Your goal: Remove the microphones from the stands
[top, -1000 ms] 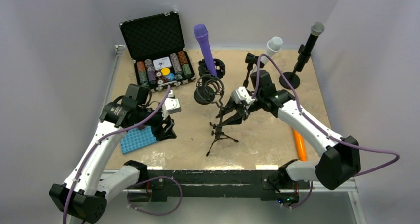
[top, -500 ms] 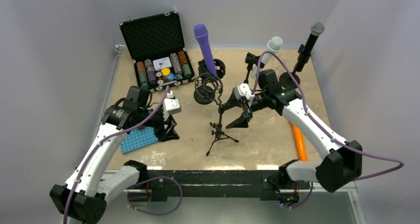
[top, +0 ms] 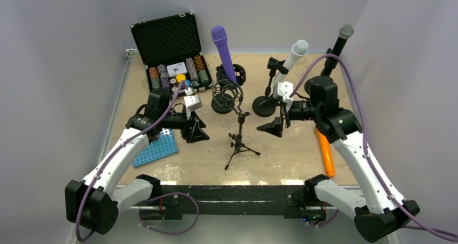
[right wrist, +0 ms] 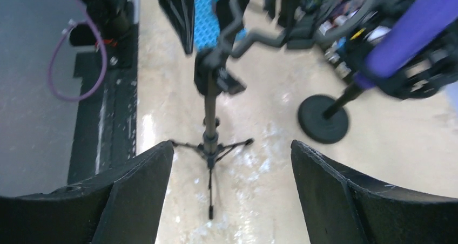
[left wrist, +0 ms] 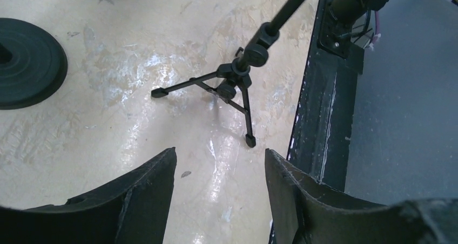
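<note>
Fig. My left fingers [top: 197, 131] and right fingers [top: 275, 126] both stand open, gripping nothing, on either side of the tripod stand [top: 239, 141]. The orange microphone [top: 325, 156] lies on the desk [top: 286, 157] near my right arm.

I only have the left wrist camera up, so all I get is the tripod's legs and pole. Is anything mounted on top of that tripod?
Observer: The tripod stand carries only a ring-shaped shock mount, which looks empty from above.
Operator: Where is the right tool?
Observer: The right tool hangs open and empty on the right arm's side of the tripod, pointing at it.
Operator: Which microphones sit in stands?
Observer: Three at the back: a purple microphone, a white microphone and a black microphone.
</note>
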`<state>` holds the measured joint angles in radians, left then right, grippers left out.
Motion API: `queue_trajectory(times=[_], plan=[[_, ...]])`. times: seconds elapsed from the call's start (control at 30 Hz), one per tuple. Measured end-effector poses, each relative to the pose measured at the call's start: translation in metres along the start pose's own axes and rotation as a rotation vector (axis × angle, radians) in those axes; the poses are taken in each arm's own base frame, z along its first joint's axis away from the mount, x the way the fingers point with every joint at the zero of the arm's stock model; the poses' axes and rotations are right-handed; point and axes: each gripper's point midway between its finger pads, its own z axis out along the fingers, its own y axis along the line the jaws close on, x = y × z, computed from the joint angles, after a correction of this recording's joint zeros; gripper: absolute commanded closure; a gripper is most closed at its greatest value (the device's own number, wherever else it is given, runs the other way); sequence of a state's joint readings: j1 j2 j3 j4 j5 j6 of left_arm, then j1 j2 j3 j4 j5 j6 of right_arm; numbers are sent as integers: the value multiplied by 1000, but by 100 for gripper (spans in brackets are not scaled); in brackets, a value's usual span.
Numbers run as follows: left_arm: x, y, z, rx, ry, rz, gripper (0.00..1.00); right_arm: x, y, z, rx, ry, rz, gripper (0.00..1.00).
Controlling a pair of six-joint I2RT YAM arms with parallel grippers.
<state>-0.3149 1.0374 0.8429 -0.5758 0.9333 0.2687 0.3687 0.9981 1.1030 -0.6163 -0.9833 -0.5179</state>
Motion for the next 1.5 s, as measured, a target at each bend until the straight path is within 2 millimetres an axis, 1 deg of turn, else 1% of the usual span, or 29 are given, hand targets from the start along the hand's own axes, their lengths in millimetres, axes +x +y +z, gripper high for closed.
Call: queue_trajectory(times=[0.13,0.23,0.27,0.33,0.43,0.53,0.57,0.63,0.7,0.8,0.9,0.97,1.03,1.1,1.2,1.27,1.37,1.4,1.5], plan=[[-2,15,16,3,-42,-80,34,-52,-2,-11,77,-54,-84,18],[-2,25,29,9,-78,-177,32,-87,4,-10,84,-94,-155,18],[-1,27,32,9,-90,-209,30,-95,7,-8,80,-104,-178,18],[1,29,36,9,-110,-265,25,-102,11,-3,72,-105,-212,18],[5,32,40,-4,-131,-326,23,-100,11,9,59,-82,-232,19],[9,34,42,-15,-146,-374,21,-95,0,21,72,-49,-210,22],[11,33,43,-16,-150,-396,21,-91,-6,26,83,-31,-195,23],[15,33,44,-15,-150,-434,21,-84,-11,31,91,-7,-180,23],[16,31,45,-6,-155,-472,24,-80,-12,32,95,3,-181,23],[15,28,46,16,-172,-506,25,-74,-4,29,88,6,-205,23],[15,26,47,28,-190,-494,30,-70,2,24,95,3,-233,23],[11,26,45,31,-204,-422,30,-70,5,21,99,-1,-256,23],[7,25,43,30,-218,-314,31,-71,5,20,102,-6,-277,24],[2,23,41,29,-234,-163,32,-70,4,20,101,-3,-289,24],[-7,23,41,34,-244,64,33,-64,4,22,87,17,-281,25],[-10,21,43,47,-240,219,33,-60,5,24,82,29,-260,25],[-6,15,44,67,-226,440,33,-54,5,21,114,44,-173,25],[-6,14,44,68,-228,487,33,-51,6,18,130,45,-141,25],[-6,12,43,63,-237,632,38,-38,18,9,145,39,-76,23]])
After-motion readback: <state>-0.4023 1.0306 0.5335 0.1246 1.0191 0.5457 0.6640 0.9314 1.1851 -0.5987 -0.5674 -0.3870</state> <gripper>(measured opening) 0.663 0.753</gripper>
